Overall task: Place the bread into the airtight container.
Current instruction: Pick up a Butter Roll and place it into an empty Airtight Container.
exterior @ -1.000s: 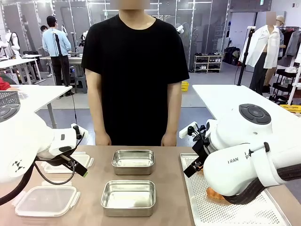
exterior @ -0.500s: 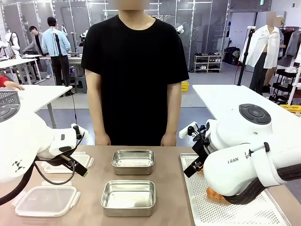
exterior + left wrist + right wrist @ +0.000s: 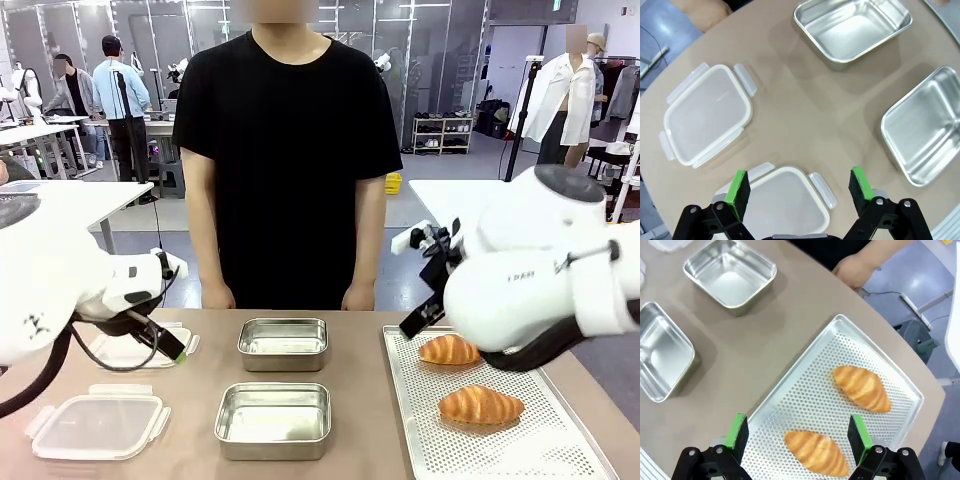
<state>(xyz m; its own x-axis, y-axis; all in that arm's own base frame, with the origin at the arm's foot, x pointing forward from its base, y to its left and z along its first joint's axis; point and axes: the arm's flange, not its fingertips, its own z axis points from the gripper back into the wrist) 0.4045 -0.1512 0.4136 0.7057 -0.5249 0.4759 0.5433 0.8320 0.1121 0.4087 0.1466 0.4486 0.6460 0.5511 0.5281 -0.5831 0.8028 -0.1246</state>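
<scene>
1. Right gripper [image 3: 797, 416] hangs open and empty over the perforated tray [image 3: 805, 375]. The nearest bread [image 3: 816, 452] lies at six o'clock.
2. Left gripper [image 3: 799, 172] is open and empty above a lid [image 3: 782, 202].
3. Risk: a hard squeeze could crush the soft bread, or a loose grip could drop it short of the steel container [image 3: 730, 272].

Bread [image 3: 481, 404] on tray [image 3: 545, 452] right, containers [image 3: 273, 420] centre, lids [image 3: 97, 427] left

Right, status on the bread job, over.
Left jaws open over lids. Right jaws open above tray. Two croissants on tray, both containers empty. Nothing between them.
</scene>
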